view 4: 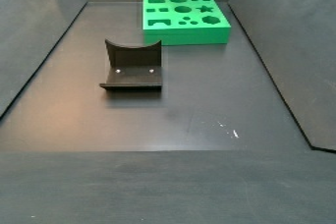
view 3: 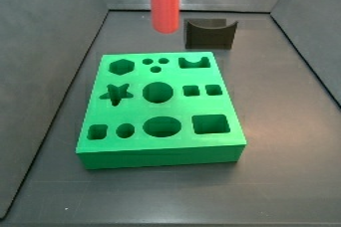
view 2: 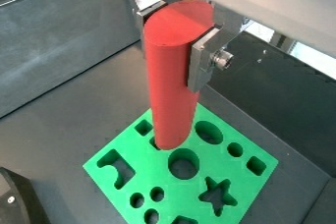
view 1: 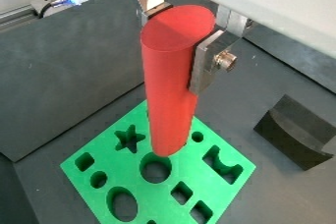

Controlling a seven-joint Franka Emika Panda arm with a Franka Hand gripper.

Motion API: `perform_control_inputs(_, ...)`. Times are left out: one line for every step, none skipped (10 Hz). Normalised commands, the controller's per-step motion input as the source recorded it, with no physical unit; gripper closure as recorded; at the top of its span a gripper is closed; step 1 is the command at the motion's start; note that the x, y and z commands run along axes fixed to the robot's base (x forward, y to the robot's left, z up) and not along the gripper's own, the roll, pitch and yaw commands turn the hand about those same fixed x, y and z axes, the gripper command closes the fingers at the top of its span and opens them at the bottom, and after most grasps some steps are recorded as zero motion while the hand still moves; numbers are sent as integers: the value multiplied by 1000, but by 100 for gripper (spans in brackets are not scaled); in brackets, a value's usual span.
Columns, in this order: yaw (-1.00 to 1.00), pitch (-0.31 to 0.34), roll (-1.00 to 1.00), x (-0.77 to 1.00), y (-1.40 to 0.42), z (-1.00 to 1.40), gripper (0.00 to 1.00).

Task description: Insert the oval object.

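The oval object (view 1: 168,100) is a long, smooth red-salmon peg, and it hangs upright in my gripper (view 1: 180,36). The silver fingers (view 1: 210,63) are shut on its upper end in both wrist views, as with the gripper (view 2: 178,33) and peg (view 2: 171,100). Below it lies the green block (view 1: 85,161) with several shaped holes; it also shows in a wrist view (view 2: 144,135). In a side view the peg (view 3: 163,0) hangs well above the far part of the green block (view 3: 160,153), apart from it, with the gripper out of frame. A large oval hole (view 3: 160,126) lies near the block's front edge.
The dark grey notched fixture (view 3: 209,32) stands on the floor behind the green block. It also shows in a wrist view (view 1: 300,130) and in a side view (view 4: 132,68), there in front of the green block (view 4: 184,37). Dark walls enclose the floor.
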Motion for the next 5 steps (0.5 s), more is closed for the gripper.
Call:
perform_control_inputs(-966,-19,0,0,-203,-29,100)
perform_control_inputs(-974,-9,0,6,-214,-43,100)
perform_control_inputs(-911,0,0,3,-320,-120,100)
perform_control_inputs(-823,-19,0,0,-414,-183,100)
perform_control_inputs(-789,-40,0,0,-460,-237,100)
